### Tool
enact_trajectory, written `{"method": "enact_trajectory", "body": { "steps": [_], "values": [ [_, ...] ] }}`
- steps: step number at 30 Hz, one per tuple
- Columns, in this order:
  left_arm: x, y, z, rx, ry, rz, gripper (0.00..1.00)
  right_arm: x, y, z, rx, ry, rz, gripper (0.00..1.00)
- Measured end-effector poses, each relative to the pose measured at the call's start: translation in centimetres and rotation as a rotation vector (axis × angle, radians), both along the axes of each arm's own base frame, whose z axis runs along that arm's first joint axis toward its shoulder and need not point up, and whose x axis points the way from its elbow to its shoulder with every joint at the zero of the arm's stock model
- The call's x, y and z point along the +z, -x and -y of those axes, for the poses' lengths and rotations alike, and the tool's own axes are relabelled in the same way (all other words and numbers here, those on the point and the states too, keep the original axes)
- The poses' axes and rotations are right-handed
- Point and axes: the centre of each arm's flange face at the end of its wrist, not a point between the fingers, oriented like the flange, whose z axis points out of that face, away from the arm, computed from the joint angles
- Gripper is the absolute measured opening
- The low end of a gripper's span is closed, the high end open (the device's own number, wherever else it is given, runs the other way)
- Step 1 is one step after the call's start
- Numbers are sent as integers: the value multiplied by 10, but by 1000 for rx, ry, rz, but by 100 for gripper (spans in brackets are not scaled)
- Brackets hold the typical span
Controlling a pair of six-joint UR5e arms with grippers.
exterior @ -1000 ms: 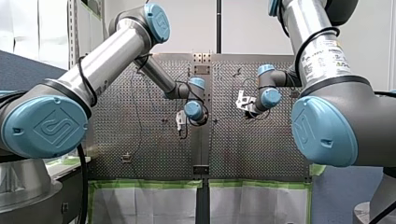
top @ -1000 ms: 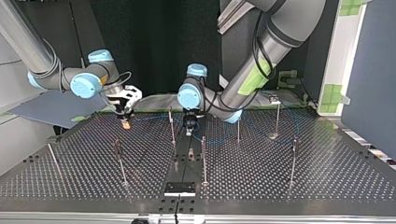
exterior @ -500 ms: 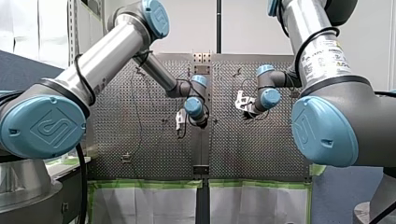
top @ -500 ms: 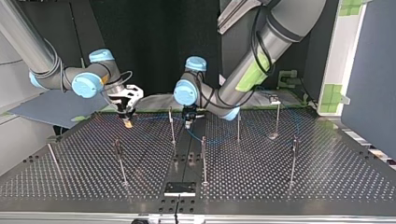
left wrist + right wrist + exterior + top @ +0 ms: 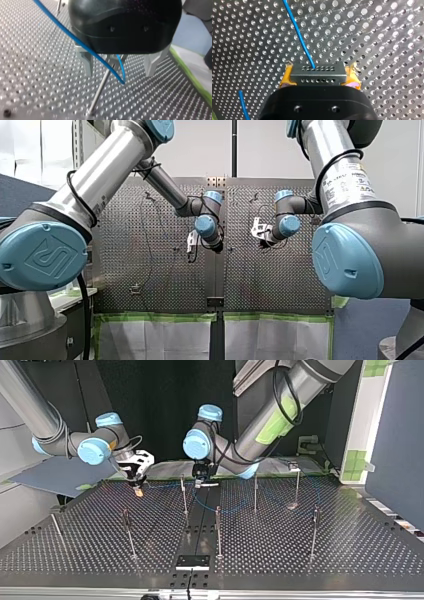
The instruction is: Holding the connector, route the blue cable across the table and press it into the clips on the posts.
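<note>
The right claw [image 5: 319,75] clamps the grey perforated metal connector [image 5: 317,76] of the thin blue cable [image 5: 298,32]. The left claw [image 5: 118,73] stands open, with this cable and a slim metal post [image 5: 100,90] between its fingers.

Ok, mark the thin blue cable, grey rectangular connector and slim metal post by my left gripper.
thin blue cable [image 5: 298,32]: right wrist view, mid-run.
grey rectangular connector [image 5: 318,73]: right wrist view, holed face.
slim metal post [image 5: 100,92]: left wrist view, lower shaft.
</note>
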Motion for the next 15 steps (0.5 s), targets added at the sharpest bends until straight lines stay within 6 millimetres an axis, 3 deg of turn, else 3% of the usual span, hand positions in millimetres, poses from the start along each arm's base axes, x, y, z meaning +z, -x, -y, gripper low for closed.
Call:
{"method": "enact_trajectory", "body": {
  "steps": [15],
  "values": [
    [15,67,36,-55,78,25,100,-2,5,-3,3,-43,-16,0]
  ]
}}
